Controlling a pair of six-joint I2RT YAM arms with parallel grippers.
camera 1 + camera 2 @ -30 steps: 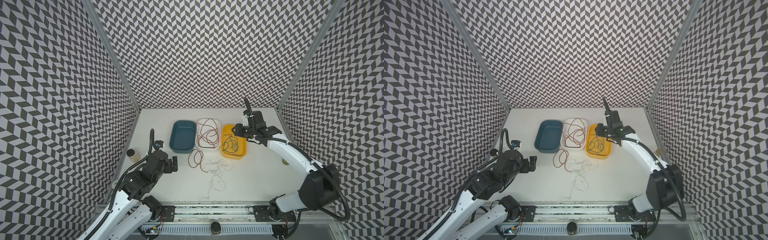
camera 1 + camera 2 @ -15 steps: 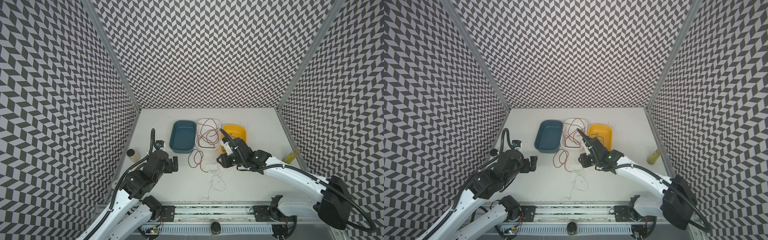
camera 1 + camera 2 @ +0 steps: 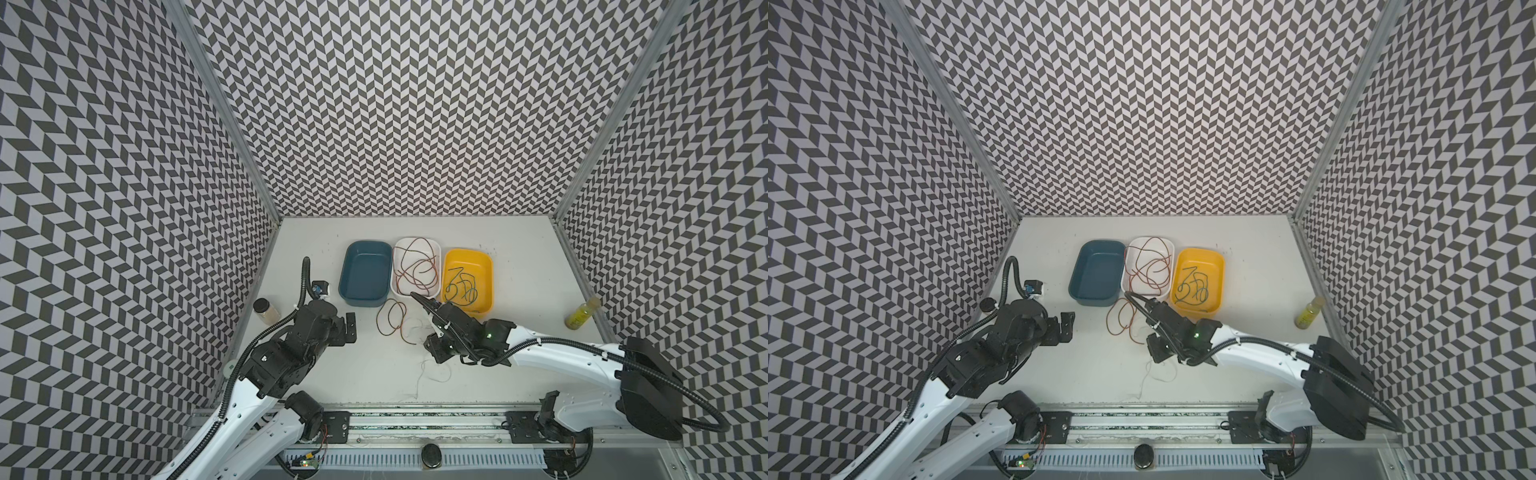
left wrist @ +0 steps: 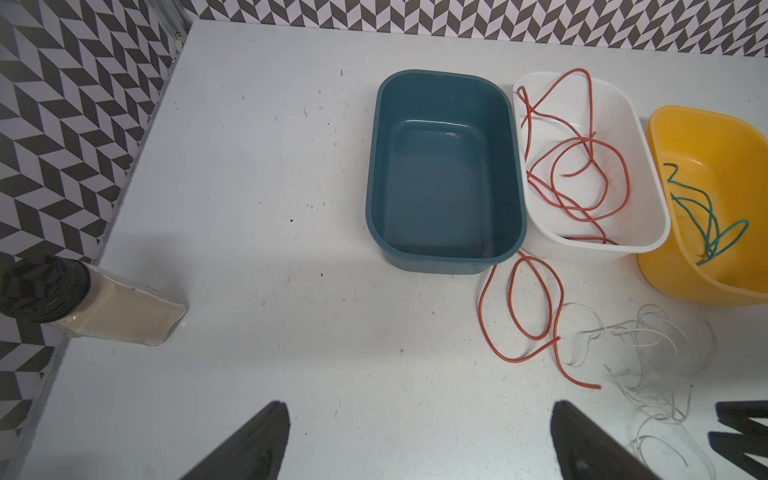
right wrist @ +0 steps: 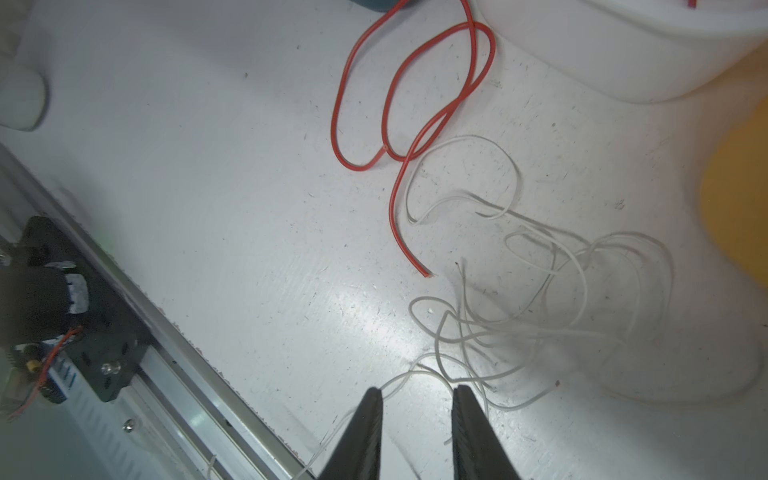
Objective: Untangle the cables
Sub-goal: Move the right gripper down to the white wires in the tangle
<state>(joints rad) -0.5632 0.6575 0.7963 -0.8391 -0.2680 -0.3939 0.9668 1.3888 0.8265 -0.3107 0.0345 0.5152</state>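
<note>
A red-brown cable (image 3: 417, 266) lies looped in the white tub (image 3: 415, 241). A second red-brown cable (image 3: 390, 322) lies on the table in front of the tubs. A dark green cable (image 3: 461, 286) is coiled in the yellow tub (image 3: 482, 266). White cables (image 5: 540, 328) form a loose tangle on the table. My right gripper (image 5: 417, 390) is low over the near edge of that tangle, open by a narrow gap, and one white loop curves just past its fingertips. My left gripper (image 4: 419, 409) is wide open over bare table, left of the cables.
The blue tub (image 3: 365, 274) is empty. A black-lidded jar (image 3: 266, 309) stands by the left wall and a yellow bottle (image 3: 582, 318) by the right wall. The metal rail (image 3: 415, 419) runs along the table's front edge, close to my right gripper.
My right arm has swung from over the yellow tub toward the front, down over the white tangle, and its jaws have narrowed. The left arm has not moved.
</note>
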